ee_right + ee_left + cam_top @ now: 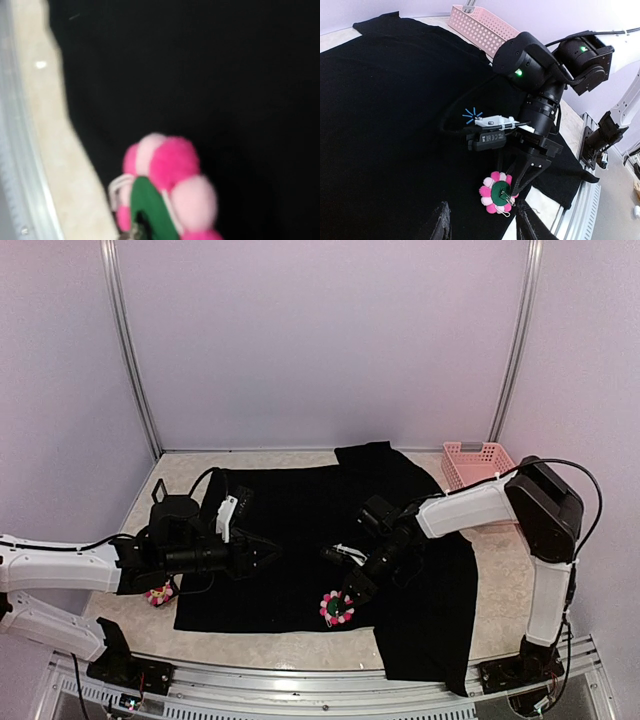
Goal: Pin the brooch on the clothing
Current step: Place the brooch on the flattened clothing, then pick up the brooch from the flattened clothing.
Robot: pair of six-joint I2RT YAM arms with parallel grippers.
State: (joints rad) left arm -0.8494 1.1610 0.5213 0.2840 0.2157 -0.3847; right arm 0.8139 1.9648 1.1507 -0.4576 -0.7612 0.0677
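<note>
The clothing (300,510), a black T-shirt with a small blue starburst mark (471,115), lies spread flat on the table. The brooch (336,610) rests on its near hem with the green back and metal pin facing up (492,192). My right gripper (347,597) points down at it, fingertips at the green back (512,187); whether they pinch it does not show. The right wrist view holds the blurred brooch (172,170) against black cloth (200,65), no fingers. My left gripper (270,558) hovers over the shirt's left half, open and empty (482,227).
A second flower brooch (158,594) lies on the table beside the left arm, off the shirt. A pink perforated basket (475,462) stands at the back right. The table's metal front rail (330,690) runs just beyond the shirt's hem.
</note>
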